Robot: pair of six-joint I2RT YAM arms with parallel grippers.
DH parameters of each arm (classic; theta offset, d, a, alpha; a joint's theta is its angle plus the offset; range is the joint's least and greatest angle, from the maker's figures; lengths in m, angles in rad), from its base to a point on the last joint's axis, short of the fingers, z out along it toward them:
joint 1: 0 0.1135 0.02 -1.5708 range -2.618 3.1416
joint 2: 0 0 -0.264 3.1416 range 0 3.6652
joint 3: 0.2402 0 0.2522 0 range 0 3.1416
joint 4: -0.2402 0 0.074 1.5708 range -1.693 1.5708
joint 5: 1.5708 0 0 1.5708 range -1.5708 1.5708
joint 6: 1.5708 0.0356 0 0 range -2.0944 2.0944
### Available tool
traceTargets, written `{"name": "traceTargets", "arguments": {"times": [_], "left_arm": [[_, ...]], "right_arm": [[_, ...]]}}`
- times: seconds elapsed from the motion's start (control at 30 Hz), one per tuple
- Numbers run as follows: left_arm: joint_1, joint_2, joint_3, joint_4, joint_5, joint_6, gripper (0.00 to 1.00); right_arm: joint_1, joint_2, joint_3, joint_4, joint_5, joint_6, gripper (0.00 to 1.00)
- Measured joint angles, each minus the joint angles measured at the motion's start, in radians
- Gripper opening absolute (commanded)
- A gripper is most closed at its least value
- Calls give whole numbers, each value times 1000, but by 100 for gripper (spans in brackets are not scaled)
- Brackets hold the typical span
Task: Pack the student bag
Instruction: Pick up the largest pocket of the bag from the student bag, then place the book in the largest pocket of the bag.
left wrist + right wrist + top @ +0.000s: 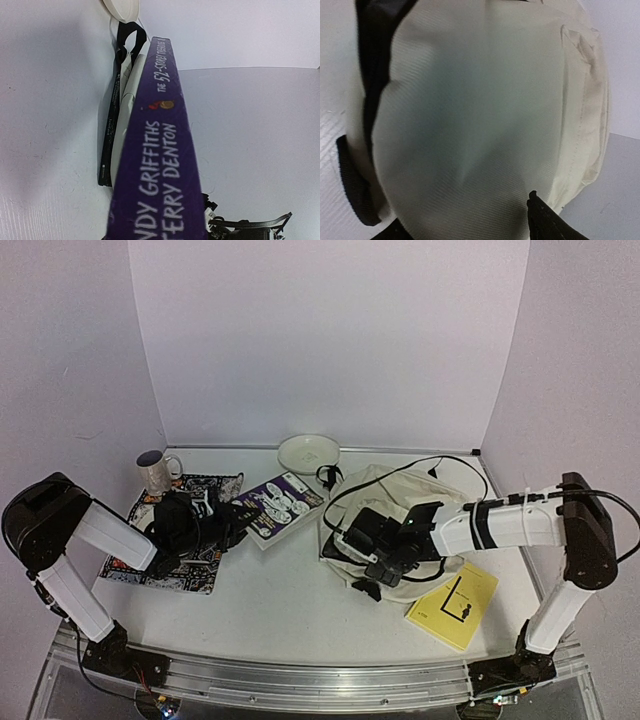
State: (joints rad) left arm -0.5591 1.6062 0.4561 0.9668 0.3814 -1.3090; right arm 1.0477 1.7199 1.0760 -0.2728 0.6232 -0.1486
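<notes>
The cream student bag (400,492) lies slumped at the centre right of the table, black straps around it. My right gripper (358,540) rests on its left part. In the right wrist view the bag's fabric (470,110) bulges between the spread fingers of that gripper (465,212); one black fingertip (540,215) shows at the lower right. A purple book (285,502) is held up off the table left of the bag, and my left gripper (232,515) is shut on its near-left edge. The book's spine (160,165) fills the left wrist view and hides the fingers.
A yellow book (453,604) lies near the table's front right. A white plate (308,452) sits at the back. A mug (155,472) stands on a patterned placemat (130,565) at the left. A black strap (112,120) lies beside the purple book.
</notes>
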Motion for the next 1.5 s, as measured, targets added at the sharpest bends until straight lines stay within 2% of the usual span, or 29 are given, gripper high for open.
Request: {"name": "traceTargets", "arguments": {"times": [0.17,0.37,0.7,1.0,1.27,1.5], "left_arm": [[0,-2,0,-2,23,0,0],[0,-43,-11,-35,46,0,0],[-13,-169,-68,-94,64,0,0],[-107,-231,-78,-142,59,0,0],[-235,-119,26,-175,56,0,0],[-261,35,207,-175,49,-5,0]], "right_arm": [[0,0,7,4,70,-15,19],[-3,-8,53,8,69,-45,0],[-62,-48,173,-4,51,-46,0],[-111,-27,339,-27,89,36,0],[-112,19,404,-36,87,75,0],[-112,19,408,-41,20,120,0]]}}
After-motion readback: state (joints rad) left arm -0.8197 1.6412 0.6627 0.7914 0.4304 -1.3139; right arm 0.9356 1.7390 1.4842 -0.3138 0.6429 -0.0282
